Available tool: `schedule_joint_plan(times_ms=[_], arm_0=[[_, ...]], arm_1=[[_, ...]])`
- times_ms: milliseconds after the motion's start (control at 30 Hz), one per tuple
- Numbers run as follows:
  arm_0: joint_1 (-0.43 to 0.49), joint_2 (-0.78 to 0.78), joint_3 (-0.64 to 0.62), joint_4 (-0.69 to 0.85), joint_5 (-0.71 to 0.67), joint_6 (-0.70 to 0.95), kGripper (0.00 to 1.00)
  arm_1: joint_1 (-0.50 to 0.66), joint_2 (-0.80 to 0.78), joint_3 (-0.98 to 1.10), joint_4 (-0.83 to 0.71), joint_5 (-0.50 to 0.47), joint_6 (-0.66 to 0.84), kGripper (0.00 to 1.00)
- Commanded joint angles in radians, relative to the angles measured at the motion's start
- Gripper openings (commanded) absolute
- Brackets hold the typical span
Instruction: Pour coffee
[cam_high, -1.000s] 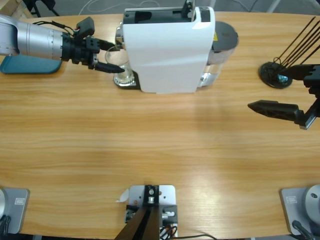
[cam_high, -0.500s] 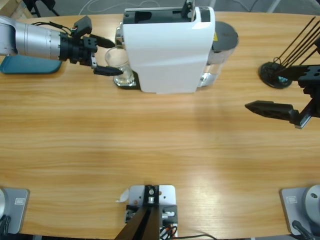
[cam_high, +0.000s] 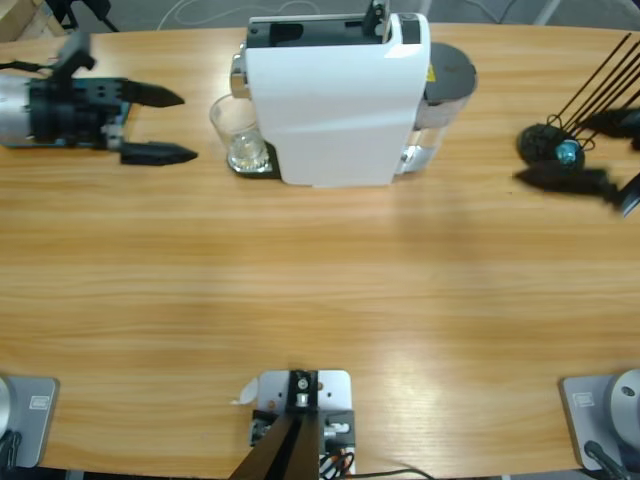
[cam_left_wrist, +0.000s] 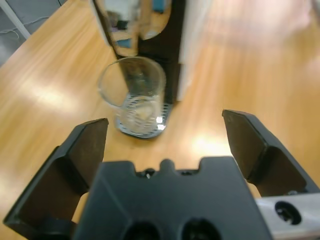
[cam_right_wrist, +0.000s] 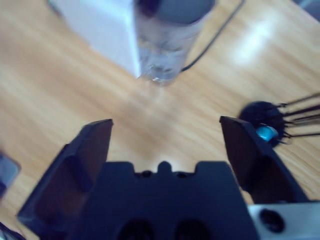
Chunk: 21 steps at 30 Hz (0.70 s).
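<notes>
At the upper left of the high view, the left end effector (cam_high: 170, 125) points rightward over the wooden bench (cam_high: 320, 300), its two black jaws spread apart with nothing between them. It sits apart from the glass, with bare wood between the jaw tips and the glass wall. The left wrist view agrees: the left end effector's jaws rise wide at either side of the frame, and the glass stands ahead of them, untouched.

The clear glass (cam_high: 238, 135) stands upright on the drip tray (cam_left_wrist: 142, 125) at the left end of the white coffee machine (cam_high: 335, 100), just beside its black front. There is no coffee in the glass yet, only something clear like ice at the bottom, seen over the tray's grille.

The coffee machine occupies the upper middle of the high view, with a clear water tank (cam_right_wrist: 167, 45) under a dark lid at its right end. In the right wrist view a black cable (cam_right_wrist: 215, 37) trails across the bench beside the tank.

At the upper right of the high view, a black round base (cam_high: 552, 148) holds thin black rods that fan toward the corner, and a blue object (cam_high: 568, 152) lies on it. The right end effector (cam_high: 590, 150) is at the right edge next to that base; in its wrist view its jaws stand wide apart, gripping nothing.
</notes>
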Motion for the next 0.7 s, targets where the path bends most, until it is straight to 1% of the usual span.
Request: schedule_joint_plan(times_ms=[33,100,167,233,267,333,400,467,533,600,700], arm_0=[[-0.105,-0.315,0.188,0.005,0.287,-0.352,1.0],[-0.127,-0.423,0.205,0.035,0.356,-0.424,1.0],[-0.131,-0.523,0.218,0.063,0.399,-0.514,1.0],[-0.132,-0.612,0.218,0.128,0.407,-0.548,1.0],[-0.132,-0.652,0.213,0.175,0.407,-0.553,1.0],[-0.137,-0.731,0.192,0.307,0.421,-0.555,1.0],[-0.156,-0.786,0.177,0.401,0.445,-0.554,1.0],[-0.2,-0.804,0.155,0.468,0.494,-0.555,1.0],[-0.246,-0.79,0.134,0.497,0.556,-0.553,1.0],[-0.271,-0.746,0.112,0.514,0.59,-0.555,1.0],[-0.274,-0.7,0.089,0.528,0.615,-0.555,1.0]], arm_1=[[-0.135,0.106,-0.141,-0.104,-0.066,0.287,0.0],[-0.136,0.179,-0.147,-0.181,-0.062,0.434,0.0],[-0.117,0.233,-0.147,-0.253,-0.08,0.541,0.0],[-0.085,0.26,-0.151,-0.305,-0.08,0.588,0.0],[-0.077,0.272,-0.159,-0.308,-0.096,0.641,0.0],[-0.046,0.301,-0.176,-0.308,-0.167,0.699,0.0],[-0.007,0.33,-0.211,-0.308,-0.196,0.709,0.0],[0.038,0.352,-0.241,-0.325,-0.204,0.714,0.0],[0.073,0.367,-0.275,-0.339,-0.211,0.714,0.0],[0.096,0.391,-0.322,-0.337,-0.207,0.711,0.0],[0.108,0.422,-0.373,-0.318,-0.207,0.697,0.0]])
